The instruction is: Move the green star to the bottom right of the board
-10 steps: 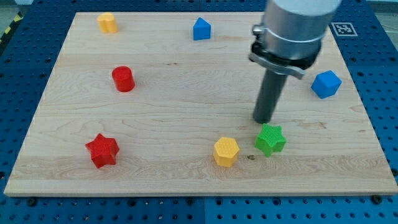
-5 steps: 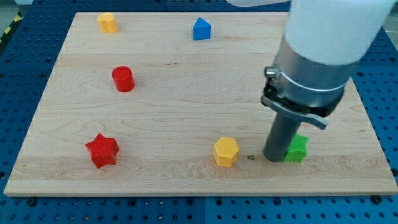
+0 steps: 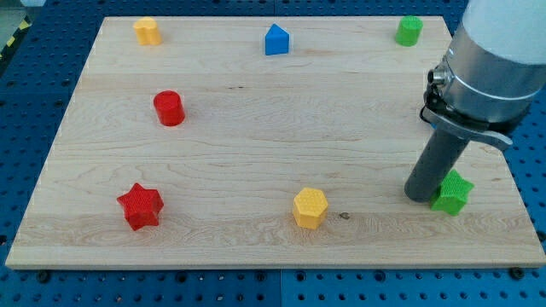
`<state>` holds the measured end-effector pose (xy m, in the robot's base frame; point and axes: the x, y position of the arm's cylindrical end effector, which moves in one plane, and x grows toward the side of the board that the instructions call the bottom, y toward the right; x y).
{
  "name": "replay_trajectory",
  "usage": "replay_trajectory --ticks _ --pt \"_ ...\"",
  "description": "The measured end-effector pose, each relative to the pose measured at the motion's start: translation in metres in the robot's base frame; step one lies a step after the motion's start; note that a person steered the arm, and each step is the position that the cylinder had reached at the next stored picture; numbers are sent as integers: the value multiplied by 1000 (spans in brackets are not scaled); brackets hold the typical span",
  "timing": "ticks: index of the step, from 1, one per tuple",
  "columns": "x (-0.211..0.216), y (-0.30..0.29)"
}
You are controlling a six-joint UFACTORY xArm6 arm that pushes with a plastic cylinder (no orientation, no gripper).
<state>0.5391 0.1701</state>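
My tip [image 3: 421, 197] touches the green star [image 3: 452, 193] on the star's left side. The rod has no jaws and holds nothing; it only presses against the star. The star lies near the bottom right of the board [image 3: 256, 153], close to the right edge. The yellow hexagon [image 3: 310, 207] is well apart, to the view's left. No writing or label can be read on anything.
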Motion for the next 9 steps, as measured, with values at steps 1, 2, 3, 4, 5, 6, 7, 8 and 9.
replay_trajectory --ticks 1,2,3,4,5,6,7,8,9 --pt "-2 20" --pt "3 44" --pt "12 48" --pt "-1 43" --pt "-18 46" --pt "-28 65" --pt "-32 86" --pt "-29 93" --pt "-14 93"
